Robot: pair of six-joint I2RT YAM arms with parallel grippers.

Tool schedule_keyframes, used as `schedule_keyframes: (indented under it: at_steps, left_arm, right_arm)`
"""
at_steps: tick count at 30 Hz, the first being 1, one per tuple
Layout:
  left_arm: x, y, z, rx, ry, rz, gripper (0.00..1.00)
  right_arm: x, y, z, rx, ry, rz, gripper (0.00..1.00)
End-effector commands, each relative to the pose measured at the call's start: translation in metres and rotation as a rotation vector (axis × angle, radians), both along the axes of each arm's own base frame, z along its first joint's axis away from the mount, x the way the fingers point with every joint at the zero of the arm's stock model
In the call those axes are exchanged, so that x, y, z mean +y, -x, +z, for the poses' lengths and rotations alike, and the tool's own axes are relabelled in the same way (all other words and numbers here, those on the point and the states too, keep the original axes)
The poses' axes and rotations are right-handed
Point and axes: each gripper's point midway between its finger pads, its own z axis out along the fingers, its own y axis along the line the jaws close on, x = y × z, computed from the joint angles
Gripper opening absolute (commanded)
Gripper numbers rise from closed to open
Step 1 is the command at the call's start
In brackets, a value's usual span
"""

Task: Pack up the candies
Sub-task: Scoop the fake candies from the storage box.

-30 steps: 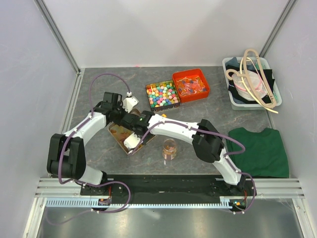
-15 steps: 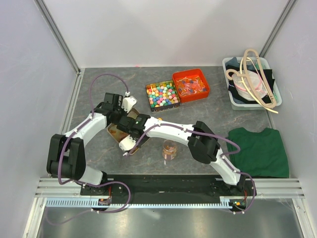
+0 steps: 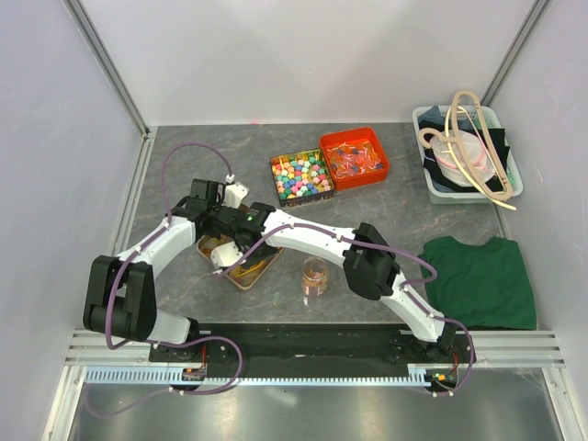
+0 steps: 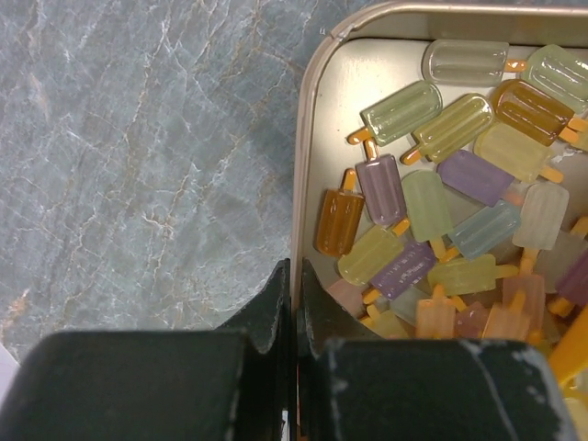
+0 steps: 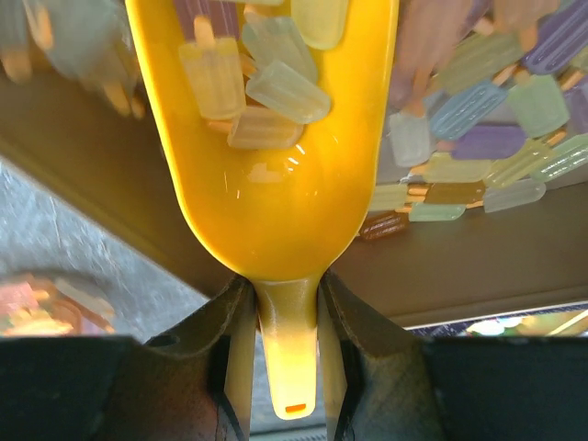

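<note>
The candies (image 4: 432, 211) are flat translucent popsicle shapes in pale yellow, green, orange and purple, lying in a metal tray (image 4: 308, 184). My left gripper (image 4: 296, 299) is shut on the tray's left rim; it also shows in the top view (image 3: 214, 235). My right gripper (image 5: 285, 349) is shut on the handle of a yellow scoop (image 5: 276, 202). The scoop's bowl holds several candies (image 5: 262, 87) above the tray (image 5: 459, 266). In the top view the right gripper (image 3: 235, 250) is over the tray (image 3: 262, 272), which the arms mostly hide.
A small clear cup (image 3: 314, 277) with candies in it stands right of the tray. A box of bright candies (image 3: 300, 176) and a red box (image 3: 355, 158) stand behind. A white bin with hangers (image 3: 467, 152) and a green cloth (image 3: 482, 280) are at the right.
My right arm has moved slightly left and its gripper with the scoop now sits over the tray's left part. The tray has shifted slightly. The left gripper stays on the rim.
</note>
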Motion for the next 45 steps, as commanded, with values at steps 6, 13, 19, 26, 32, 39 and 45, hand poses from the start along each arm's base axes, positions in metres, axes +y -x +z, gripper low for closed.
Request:
schedule_keyframes:
  at_steps: [6, 13, 19, 26, 32, 39, 45]
  left_arm:
    - [-0.008, -0.01, 0.021, -0.072, 0.077, 0.061, 0.02]
    - [-0.008, -0.011, 0.025, -0.068, 0.076, 0.071, 0.02]
    - [-0.008, -0.008, 0.025, -0.062, 0.079, 0.076, 0.02]
    - [-0.007, -0.008, 0.025, -0.062, 0.08, 0.077, 0.02]
    - [-0.007, -0.007, 0.023, -0.058, 0.079, 0.078, 0.02]
    - [-0.008, -0.007, 0.022, -0.053, 0.079, 0.08, 0.02]
    - [-0.008, -0.008, 0.02, -0.048, 0.08, 0.083, 0.02]
  right_arm:
    - [0.02, 0.02, -0.024, 0.097, -0.068, -0.122, 0.0]
    - [0.041, 0.03, -0.021, 0.097, -0.141, -0.171, 0.0]
    - [0.06, 0.037, -0.017, 0.125, -0.237, -0.222, 0.0]
    - [0.067, 0.047, -0.013, 0.216, -0.351, -0.244, 0.0]
    - [0.069, 0.043, -0.014, 0.233, -0.427, -0.284, 0.0]
    - [0.073, 0.04, -0.019, 0.268, -0.481, -0.345, 0.0]
    - [0.086, 0.039, -0.019, 0.286, -0.535, -0.369, 0.0]
